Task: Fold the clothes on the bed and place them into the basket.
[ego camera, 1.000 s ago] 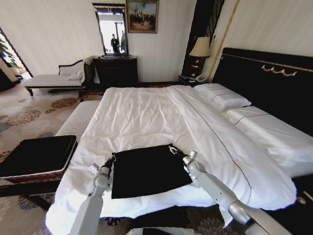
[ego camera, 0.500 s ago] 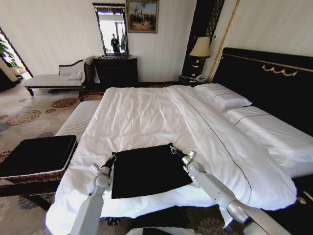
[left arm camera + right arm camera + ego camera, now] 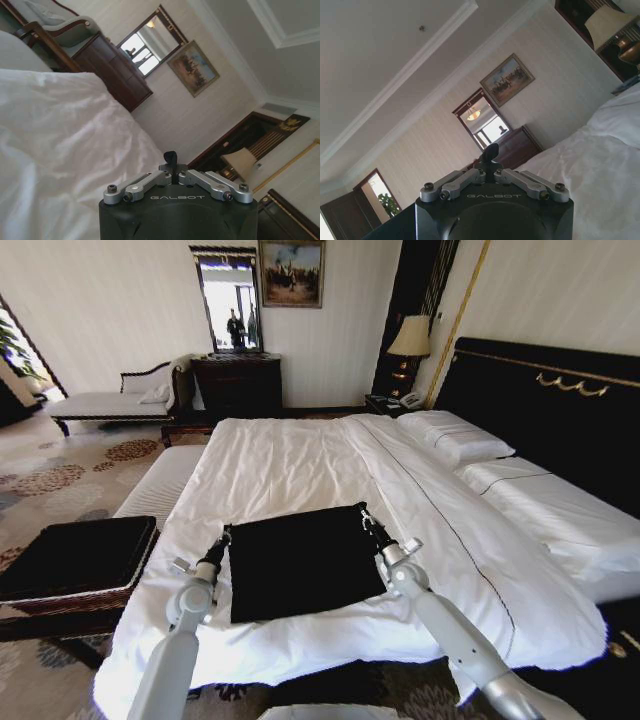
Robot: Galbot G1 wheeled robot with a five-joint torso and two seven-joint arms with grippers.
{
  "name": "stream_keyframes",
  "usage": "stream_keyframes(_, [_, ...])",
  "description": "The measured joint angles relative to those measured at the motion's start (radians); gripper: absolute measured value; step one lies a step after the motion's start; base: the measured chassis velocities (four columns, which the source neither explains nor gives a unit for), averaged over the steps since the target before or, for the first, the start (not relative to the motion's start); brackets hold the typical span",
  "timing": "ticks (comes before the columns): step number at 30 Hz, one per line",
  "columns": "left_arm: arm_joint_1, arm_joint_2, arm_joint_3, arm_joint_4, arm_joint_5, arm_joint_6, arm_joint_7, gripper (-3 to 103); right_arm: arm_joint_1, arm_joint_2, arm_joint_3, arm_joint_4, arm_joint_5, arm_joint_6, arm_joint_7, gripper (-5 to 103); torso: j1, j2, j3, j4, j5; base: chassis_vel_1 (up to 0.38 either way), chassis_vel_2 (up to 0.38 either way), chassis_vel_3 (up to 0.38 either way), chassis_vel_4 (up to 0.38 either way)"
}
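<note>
The black T-shirt (image 3: 298,562) hangs folded into a square above the bed (image 3: 300,470), near its foot edge; the left gripper (image 3: 224,537) pinches the shirt's far left corner, the right gripper (image 3: 366,519) its far right corner, fingers closed narrow on cloth; the basket (image 3: 75,560) stands left of the bed.

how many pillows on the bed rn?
2 in the head view, both at the headboard side of the bed: far pillow near the lamp, near pillow closer to the robot. More may sit under the covers.
</note>
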Motion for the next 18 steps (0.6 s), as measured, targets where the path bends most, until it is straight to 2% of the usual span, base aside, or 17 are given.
stream_keyframes(3, [0.024,0.025,-0.007,-0.091,-0.029,0.0,-0.002,1,-0.069,-0.008,0.053,0.11,-0.013,0.028,-0.001,2,0.0,0.0,0.0,0.0004,0.0001,0.0,0.0,0.0,0.0])
stream_keyframes(9, [0.084,0.043,-0.019,-0.181,-0.039,0.0,-0.004,1,-0.173,0.005,0.127,0.246,-0.076,0.061,-0.001,2,0.0,0.0,0.0,0.0003,0.0,0.0,0.0,0.0,0.0])
stream_keyframes(18, [0.162,0.05,-0.043,-0.284,-0.057,0.0,-0.004,1,-0.291,0.027,0.206,0.338,-0.129,0.093,-0.007,2,0.0,0.0,0.0,0.0002,0.0,0.0,0.0,0.0,0.0])
